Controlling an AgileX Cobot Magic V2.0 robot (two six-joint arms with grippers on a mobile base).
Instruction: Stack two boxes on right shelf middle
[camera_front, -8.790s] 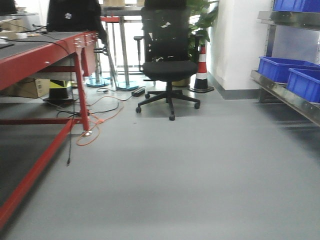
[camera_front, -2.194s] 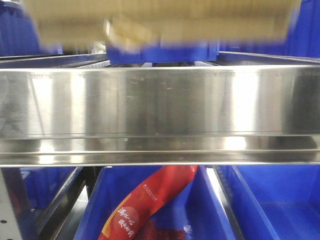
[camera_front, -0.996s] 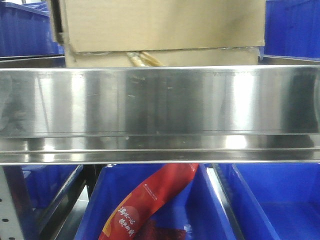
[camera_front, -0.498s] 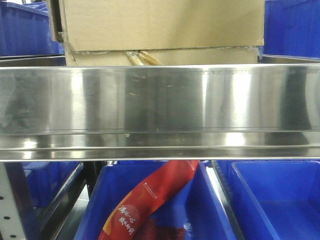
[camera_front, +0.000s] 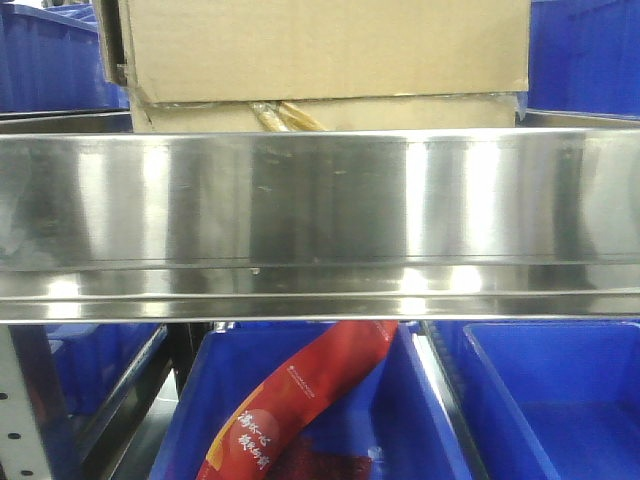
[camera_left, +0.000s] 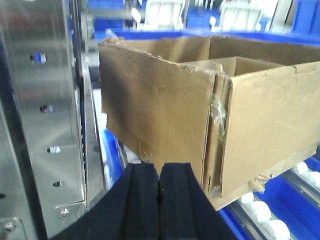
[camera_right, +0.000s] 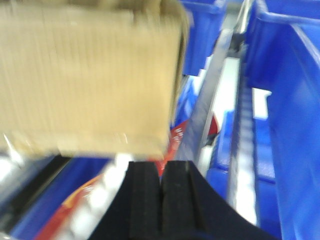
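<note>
Seen from the front: stainless-steel shelf tier spanning the whole width, broad reflective front rail across the middle of the view. Resting on it, stacked: large cardboard box on top of flatter cardboard box, the lower one showing only a thin strip above the rail, with a scrap of yellowish tape at its front edge. Blue plastic bins below the tier and flanking the boxes behind; inside the lower middle bin, a red printed packet lying at a slant.

From the left wrist: left gripper low in frame, black fingers pressed together and holding nothing, aimed at the near corner of the open-topped large box (torn rim, split corner seam), close to it but not touching. Perforated steel upright just to the left.

From the right wrist (blurred): right gripper likewise pressed together, empty, below the tan box face, blue bins to the right.
</note>
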